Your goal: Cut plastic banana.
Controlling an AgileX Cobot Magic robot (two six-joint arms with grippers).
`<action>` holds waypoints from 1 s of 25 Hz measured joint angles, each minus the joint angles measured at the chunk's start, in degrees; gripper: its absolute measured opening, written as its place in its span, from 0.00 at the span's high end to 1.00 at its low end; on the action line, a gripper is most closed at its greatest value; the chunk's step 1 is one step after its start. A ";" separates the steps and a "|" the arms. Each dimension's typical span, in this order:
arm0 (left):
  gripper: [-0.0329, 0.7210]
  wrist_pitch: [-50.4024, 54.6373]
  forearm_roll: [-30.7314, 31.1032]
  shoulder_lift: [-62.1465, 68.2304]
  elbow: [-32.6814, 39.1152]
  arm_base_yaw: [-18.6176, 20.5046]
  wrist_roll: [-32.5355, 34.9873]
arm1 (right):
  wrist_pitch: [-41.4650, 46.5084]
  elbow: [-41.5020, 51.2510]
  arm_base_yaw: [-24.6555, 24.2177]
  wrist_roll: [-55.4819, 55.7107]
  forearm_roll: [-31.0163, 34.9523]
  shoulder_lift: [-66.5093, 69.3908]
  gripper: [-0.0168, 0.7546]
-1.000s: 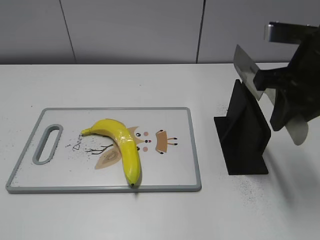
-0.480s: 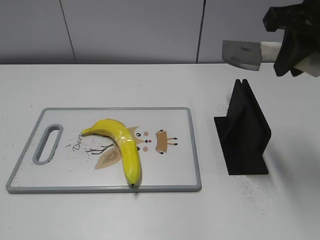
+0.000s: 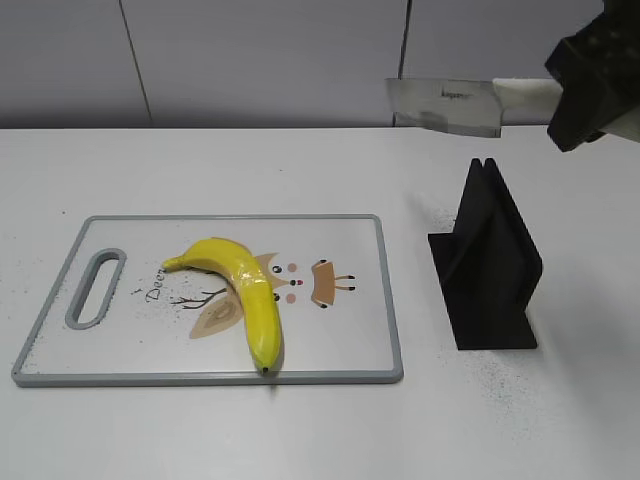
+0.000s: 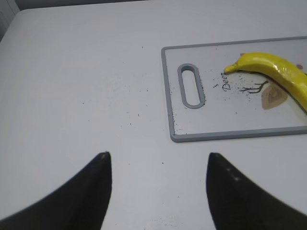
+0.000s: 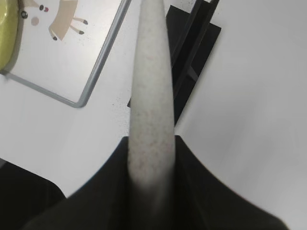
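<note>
Exterior view shows the white table (image 3: 300, 430), then the grey-rimmed cutting board (image 3: 340, 225) lying flat on it — the yellow banana (image 3: 245, 290) rests curved on the board's middle. Right of the board stands the black knife stand (image 3: 490, 265). Above it the right gripper (image 3: 585, 95) clamps the knife (image 3: 445, 106) by its pale handle, blade pointing left. Over bare table, the left gripper (image 4: 158, 191) hangs with fingers spread wide, holding nothing.

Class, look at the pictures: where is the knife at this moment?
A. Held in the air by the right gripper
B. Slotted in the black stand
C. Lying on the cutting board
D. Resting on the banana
A: the right gripper grips the knife by its handle, blade level in the air above the stand, far from the banana.
</note>
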 joint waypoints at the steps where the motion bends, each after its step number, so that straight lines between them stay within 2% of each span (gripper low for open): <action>1: 0.18 0.15 0.00 1.12 -0.59 0.00 0.78 | 0.00 0.00 0.00 -3.02 0.00 0.00 0.77; 9: 0.18 -2.28 -1.18 15.28 -5.60 0.00 9.62 | 0.00 -0.01 0.00 -20.66 0.58 1.49 0.77; 12: 0.18 -5.89 -3.73 22.02 -8.03 0.00 16.02 | -0.07 -0.01 0.30 -32.97 2.54 2.53 0.77; 18: 0.18 -8.01 -16.57 37.73 -16.64 0.00 36.20 | -5.05 -0.06 3.04 -46.65 4.73 3.93 0.77; 25: 0.18 -3.44 -30.26 54.04 -26.95 -0.57 61.31 | -6.90 -0.06 3.37 -61.72 13.70 6.52 0.77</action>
